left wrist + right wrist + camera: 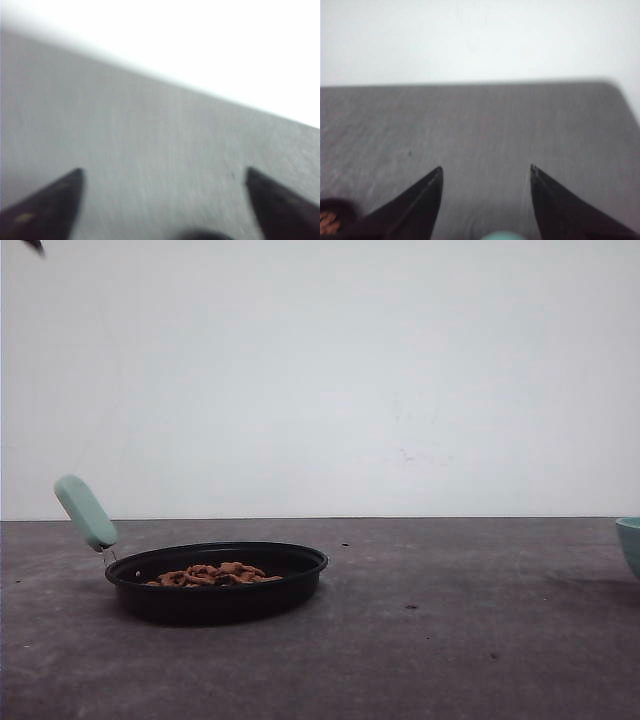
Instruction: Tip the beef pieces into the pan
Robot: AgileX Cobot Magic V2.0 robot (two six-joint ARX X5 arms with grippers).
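Both my left tool (162,200) and right tool (485,200) hung spread and empty over the matte grey worktop (450,640), while the curled orange-brown beef pieces (213,575) already lay heaped in the glossy black round pan (218,590), its mint-green handle (86,512) angling up-left.

light: even, soft | wrist views: blurred | wall: overexposed
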